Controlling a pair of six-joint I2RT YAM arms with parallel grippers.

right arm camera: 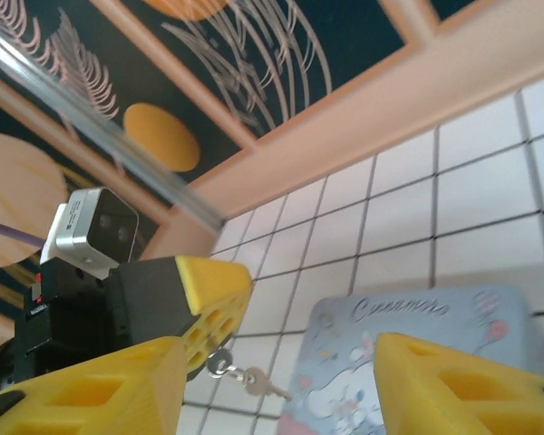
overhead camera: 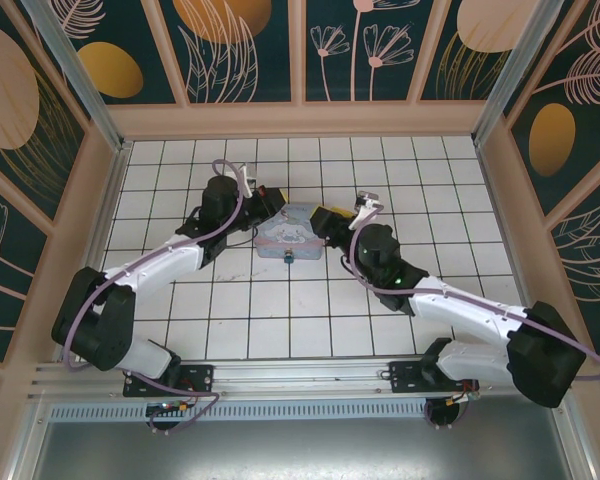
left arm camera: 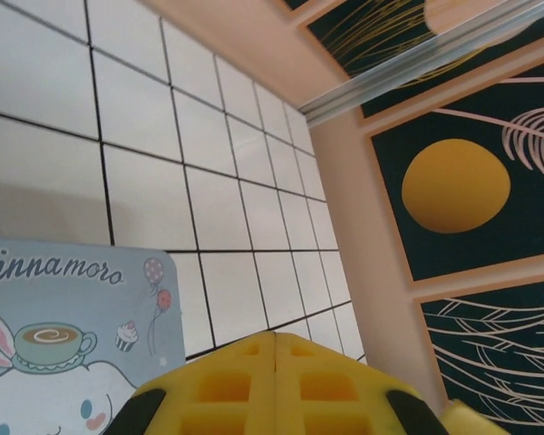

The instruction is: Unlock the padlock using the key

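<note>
Key hangs on a small ring right under the tip of the left gripper, w/ the ring touching its yellow finger. Key dangles above the tiled floor, just beside the tin.

Left gripper is clenched, its 2 yellow fingers pressed flat together, pinching the ring as far as can be told. Right gripper is released. Its 2 fingers stand well apart, w/ key and ring btwn them in the right wrist view, touching neither.

Padlock lies at the tin's near edge, approx mid-floor. Can't tell if it rests on the lid or just off it. It's apart from both grippers.

Tin lid reads "Cinnamoro" in script, w/ a white long-eared cartoon figure, a coffee cup, a cupcake and 2 balloons.
</note>
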